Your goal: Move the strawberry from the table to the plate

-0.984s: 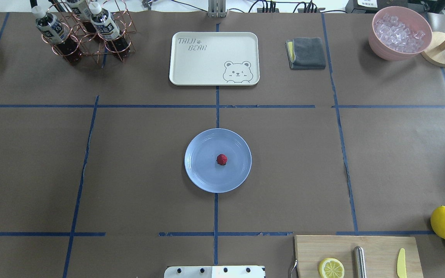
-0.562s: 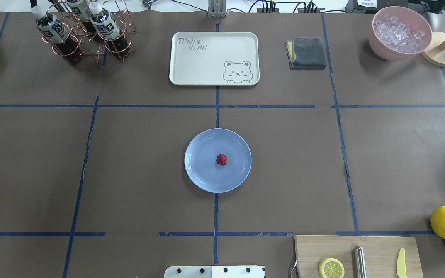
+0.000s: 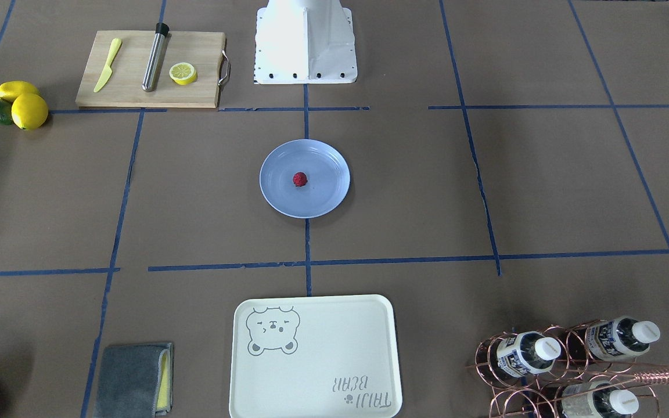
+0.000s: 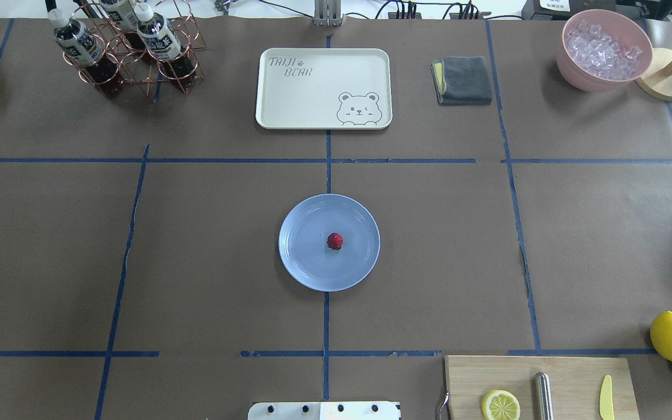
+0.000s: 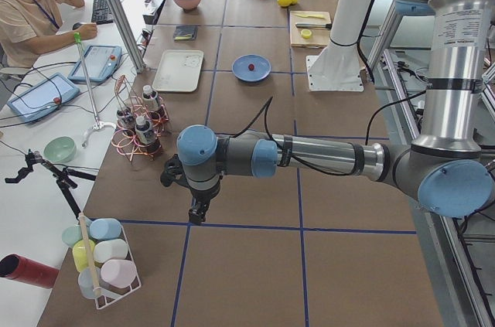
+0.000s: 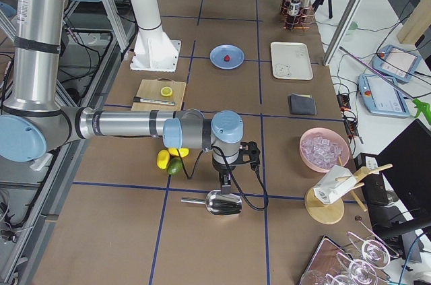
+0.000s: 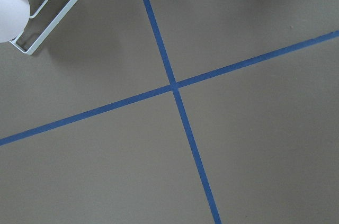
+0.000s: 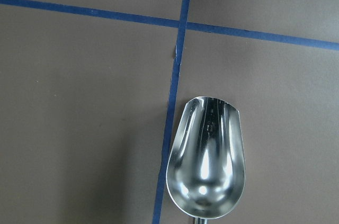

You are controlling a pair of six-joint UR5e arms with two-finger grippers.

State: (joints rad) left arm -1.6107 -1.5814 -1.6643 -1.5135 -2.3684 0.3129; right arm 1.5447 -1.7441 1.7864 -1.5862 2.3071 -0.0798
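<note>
- Shows no shift in the overhead view against a second ago: same berry spot, same plate spot, no arm over the middle squares.
- Finds the strawberry (image 4: 335,241) lying near the middle of the plate (image 4: 304,265), off the brown paper of the worktop (image 4: 196,245), with nothing gripping it.
- Puts the left tool (image 5: 198,212) at the worktop's left end, pointing down over a tape crossing near a wire rack (image 7: 63,12); cannot tell whether released or clenched.
- Puts the right tool (image 6: 226,189) at the right end, just above a metal scoop (image 8: 206,155); cannot tell its state either.
- Reads as task finished: berry delivered, both arms well apart from the plate, probably no further move needed.
</note>
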